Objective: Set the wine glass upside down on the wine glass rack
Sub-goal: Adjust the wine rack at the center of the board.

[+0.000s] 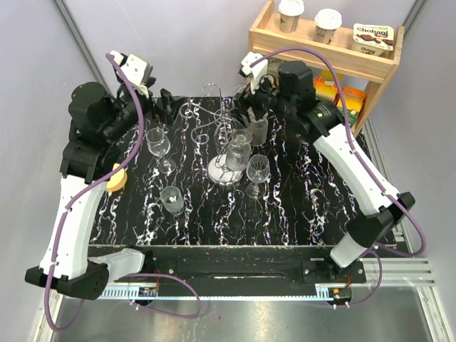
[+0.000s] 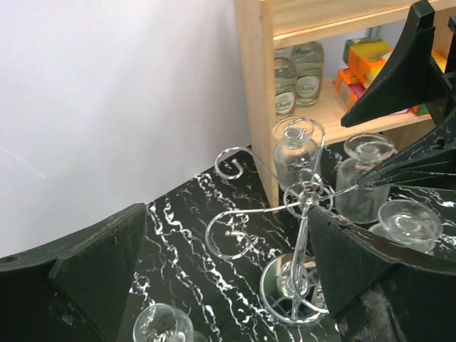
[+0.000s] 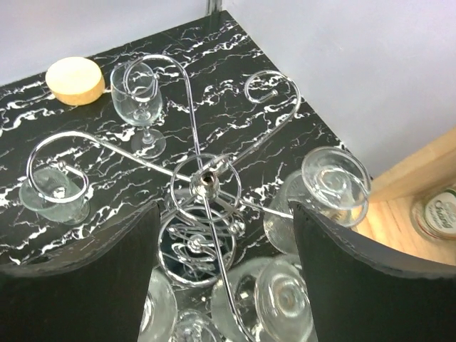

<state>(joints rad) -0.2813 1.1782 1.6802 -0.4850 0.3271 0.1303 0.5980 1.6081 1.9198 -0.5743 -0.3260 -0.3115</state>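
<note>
The silver wire wine glass rack (image 1: pixel 226 139) stands mid-table on its round disc base. Three wine glasses hang upside down on its arms, at the front, right and back. An upright wine glass (image 1: pixel 158 142) stands left of the rack and another (image 1: pixel 258 171) at its front right. My right gripper (image 3: pixel 226 285) hovers open over the rack's hub (image 3: pixel 206 179), with a hanging glass foot (image 3: pixel 335 174) beside its right finger. My left gripper (image 2: pixel 228 285) is open at the back left and looks across at the rack (image 2: pixel 306 192), holding nothing.
A short tumbler (image 1: pixel 172 199) stands at the front left, and a round yellow disc (image 1: pixel 117 178) lies at the table's left edge. A wooden shelf unit (image 1: pixel 324 43) with cups and boxes stands at the back right, close behind the right arm.
</note>
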